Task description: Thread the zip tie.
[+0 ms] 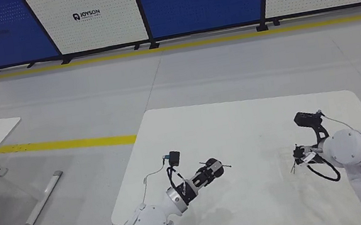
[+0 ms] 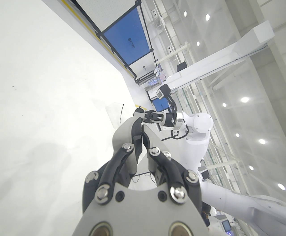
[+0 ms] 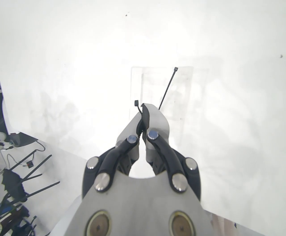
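White bench (image 1: 254, 122) stretches wide between our hands, well apart. Lower right, the right hand (image 1: 296, 158) pinches a thin black plastic zip tie (image 3: 136, 103); lower centre, the left hand (image 1: 220, 166) sits closed.

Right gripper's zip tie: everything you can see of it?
The zip tie is black, thin, plastic-looking, with a small square head. The right gripper is shut on it, the strap pinched between the dark pads; only the head and a short curved stretch stick out past the gripper's tip, the rest hidden. It is held above the white table, touching nothing else visible.
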